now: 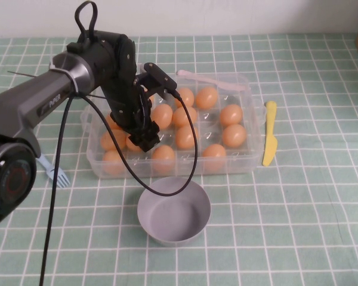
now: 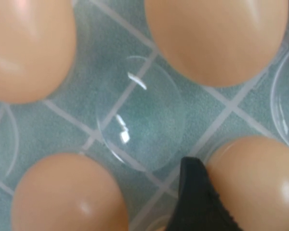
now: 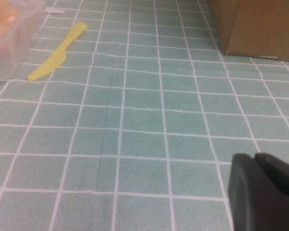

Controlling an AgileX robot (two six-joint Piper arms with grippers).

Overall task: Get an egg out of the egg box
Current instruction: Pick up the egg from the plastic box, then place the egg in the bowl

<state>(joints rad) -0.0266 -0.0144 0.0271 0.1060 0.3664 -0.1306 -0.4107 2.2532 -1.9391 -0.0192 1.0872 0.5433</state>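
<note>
on the green checked worktop point(image 1: 298, 226) we see a round grey bowl point(image 1: 174, 211), a yellow plastic knife point(image 1: 269, 132) and a blue fork point(image 1: 55, 173) around the clear plastic egg box point(image 1: 241, 89). our left claw point(image 1: 144, 140) hangs low among its smooth orange-tan eggs, one black fingertip point(image 2: 198, 199) touching an egg point(image 2: 260, 180); we cannot tell its spread. our right claw point(image 3: 265, 192) hovers apart over bare worktop, shut.

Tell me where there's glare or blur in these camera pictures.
Left wrist view: the left tool sits low in the clear plastic egg box, white glints on a cell, soft-focus orange-tan eggs. Right wrist view: the right tool is a dark blur above the tablecloth. High view: even light, sharp.
</note>
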